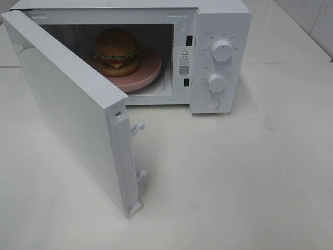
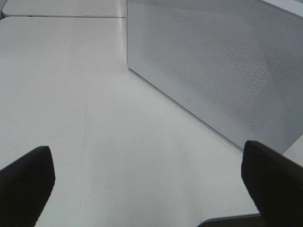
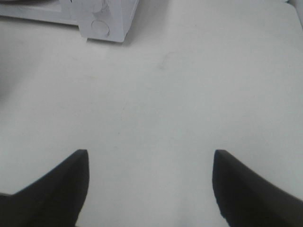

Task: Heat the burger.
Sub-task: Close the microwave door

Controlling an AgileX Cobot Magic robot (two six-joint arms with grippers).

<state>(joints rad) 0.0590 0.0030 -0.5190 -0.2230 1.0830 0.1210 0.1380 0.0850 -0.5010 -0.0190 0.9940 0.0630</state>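
With burger [image 1: 116, 50] inside microwave [image 1: 237, 31] and door [image 1: 67, 99] open, left claw [image 2: 147, 189] and right claw [image 3: 149, 184] spread, empty; a hard door shove may skid microwave.

The left end effector [image 2: 147, 161] and right end effector [image 3: 150, 163] both hang empty, jaws spread wide.
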